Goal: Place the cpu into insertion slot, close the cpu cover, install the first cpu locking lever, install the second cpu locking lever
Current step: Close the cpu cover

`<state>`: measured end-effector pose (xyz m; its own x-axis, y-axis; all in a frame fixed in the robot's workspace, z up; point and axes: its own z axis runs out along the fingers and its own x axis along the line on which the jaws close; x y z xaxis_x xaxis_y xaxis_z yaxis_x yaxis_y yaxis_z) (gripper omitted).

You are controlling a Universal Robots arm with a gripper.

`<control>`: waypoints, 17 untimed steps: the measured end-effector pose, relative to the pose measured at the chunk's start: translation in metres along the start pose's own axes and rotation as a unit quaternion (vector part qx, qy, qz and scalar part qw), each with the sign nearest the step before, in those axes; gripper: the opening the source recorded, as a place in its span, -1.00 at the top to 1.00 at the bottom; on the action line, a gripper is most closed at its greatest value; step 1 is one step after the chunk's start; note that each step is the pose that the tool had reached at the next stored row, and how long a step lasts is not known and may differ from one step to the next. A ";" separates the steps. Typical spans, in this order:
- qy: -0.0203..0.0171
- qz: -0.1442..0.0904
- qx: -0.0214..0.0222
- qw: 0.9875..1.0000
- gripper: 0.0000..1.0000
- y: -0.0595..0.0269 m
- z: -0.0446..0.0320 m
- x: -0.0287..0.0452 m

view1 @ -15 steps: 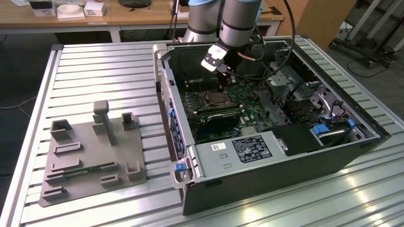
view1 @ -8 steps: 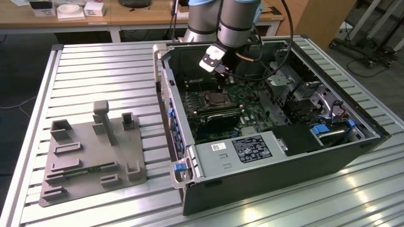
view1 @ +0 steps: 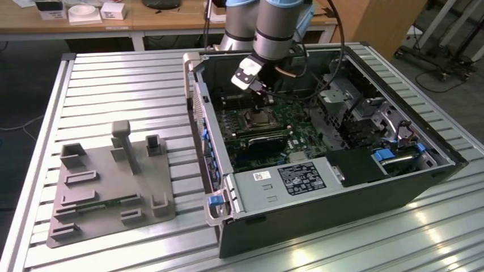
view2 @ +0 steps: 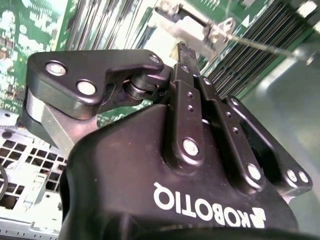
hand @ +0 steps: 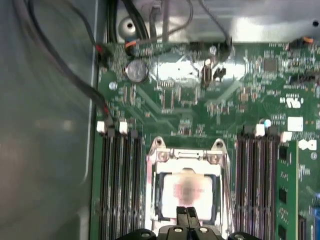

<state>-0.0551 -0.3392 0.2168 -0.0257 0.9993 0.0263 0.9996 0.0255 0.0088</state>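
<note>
The open computer case [view1: 393, 187] lies on the table with the arm reaching in. My gripper [view1: 262, 103] hangs just above the insertion slot [view1: 262, 118] on the green board. In the first wrist view the cpu [hand: 186, 189] sits in the slot, its pale top showing through the window of the silvery cpu cover [hand: 186, 157], which lies flat around it. The gripper [hand: 186, 216] is shut, fingertips pressed together over the cpu's near edge, with nothing seen between them. In the second wrist view the shut gripper [view2: 182, 50] points at a metal hinge piece [view2: 192, 24], and a thin wire lever [view2: 260, 45] runs off beside it.
Long memory slots [hand: 120, 185] flank the socket on both sides. Black cables [hand: 65, 65] hang along the case wall. A grey fixture block [view1: 113, 187] stands on the slatted table at the exterior view's left. Drive bays and a power supply [view1: 298, 178] fill the case's other parts.
</note>
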 end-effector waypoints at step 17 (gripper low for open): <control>0.000 -0.010 0.000 1.000 0.79 -0.0139 0.0145 0.0000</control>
<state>-0.0688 -0.3392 0.2022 -0.0466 0.9986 0.0264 0.9989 0.0464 0.0088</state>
